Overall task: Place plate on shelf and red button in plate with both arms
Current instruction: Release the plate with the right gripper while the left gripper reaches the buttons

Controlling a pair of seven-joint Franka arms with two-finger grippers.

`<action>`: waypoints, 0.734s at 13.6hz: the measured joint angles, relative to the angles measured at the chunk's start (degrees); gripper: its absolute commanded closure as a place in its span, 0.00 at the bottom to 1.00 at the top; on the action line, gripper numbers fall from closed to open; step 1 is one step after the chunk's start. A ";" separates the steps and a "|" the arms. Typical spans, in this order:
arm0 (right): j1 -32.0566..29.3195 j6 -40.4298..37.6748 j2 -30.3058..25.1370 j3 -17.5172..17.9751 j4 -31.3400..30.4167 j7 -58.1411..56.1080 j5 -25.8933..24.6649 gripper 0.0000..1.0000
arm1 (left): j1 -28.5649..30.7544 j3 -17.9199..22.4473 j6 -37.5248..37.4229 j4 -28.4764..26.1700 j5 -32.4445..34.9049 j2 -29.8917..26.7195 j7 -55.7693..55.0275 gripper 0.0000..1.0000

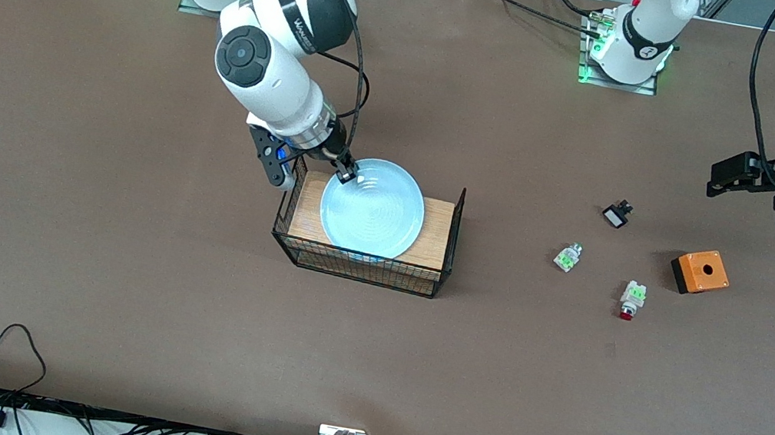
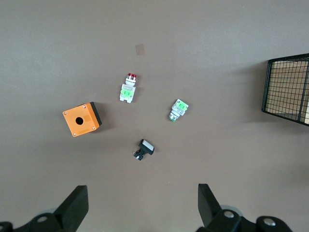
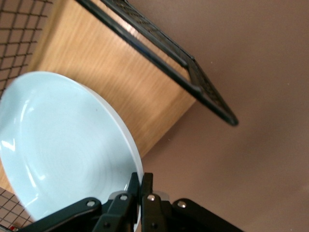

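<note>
The light blue plate (image 1: 373, 207) lies across the top of a black wire basket (image 1: 447, 242), over its wooden insert. My right gripper (image 1: 346, 175) is shut on the plate's rim at the edge toward the right arm's base; in the right wrist view the fingers pinch the rim of the plate (image 3: 58, 145). The red button (image 1: 631, 300), white with green marks and a red cap, lies on the table toward the left arm's end; it also shows in the left wrist view (image 2: 128, 89). My left gripper (image 1: 729, 178) is open, high over the table.
An orange box with a hole (image 1: 700, 272) lies beside the red button. A white-green part without a red cap (image 1: 568, 257) and a small black-and-white part (image 1: 617, 213) lie nearby. The basket's wooden insert (image 1: 435, 237) shows round the plate.
</note>
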 measured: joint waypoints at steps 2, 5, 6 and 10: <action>-0.35 0.42 0.00 -0.76 0.01 -1.22 0.00 0.01 | 0.01 0.09 0.01 -0.01 0.00 0.93 0.00 0.00; -0.30 0.89 -0.06 -0.79 0.09 -1.67 0.00 0.00 | -0.01 0.14 -0.13 -0.48 0.03 4.27 0.00 0.00; -0.26 1.06 -0.20 -0.78 0.33 -1.70 0.00 0.00 | -0.09 0.06 -0.17 -0.80 0.74 7.19 0.00 0.00; -0.42 -3.27 -3.78 -1.87 2.19 -1.79 -0.89 0.00 | -0.15 -0.26 0.40 0.36 3.98 15.06 0.00 0.00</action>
